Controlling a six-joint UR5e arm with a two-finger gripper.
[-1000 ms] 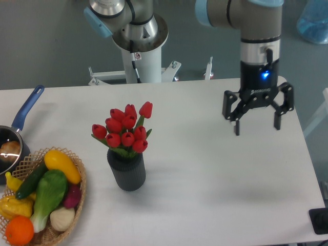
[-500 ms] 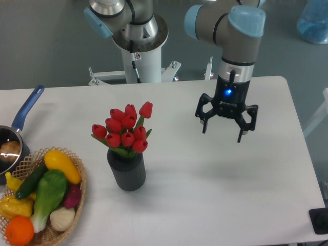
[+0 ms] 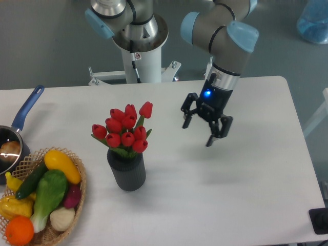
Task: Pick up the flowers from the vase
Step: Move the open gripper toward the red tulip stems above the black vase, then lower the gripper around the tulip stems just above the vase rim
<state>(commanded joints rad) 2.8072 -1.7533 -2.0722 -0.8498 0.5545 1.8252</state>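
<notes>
Camera: flowers (image 3: pixel 124 130) upright in vase (image 3: pixel 126 171)

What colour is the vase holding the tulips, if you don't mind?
Dark grey-black, with finely ribbed sides; the vase shows clearly in the fixed camera view.

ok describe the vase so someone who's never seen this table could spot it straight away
On the white table, look left of centre, just right of the wicker basket of vegetables. The vase is the short, dark, ribbed cylinder standing upright there. It alone holds flowers, a bunch of red tulips.
</notes>
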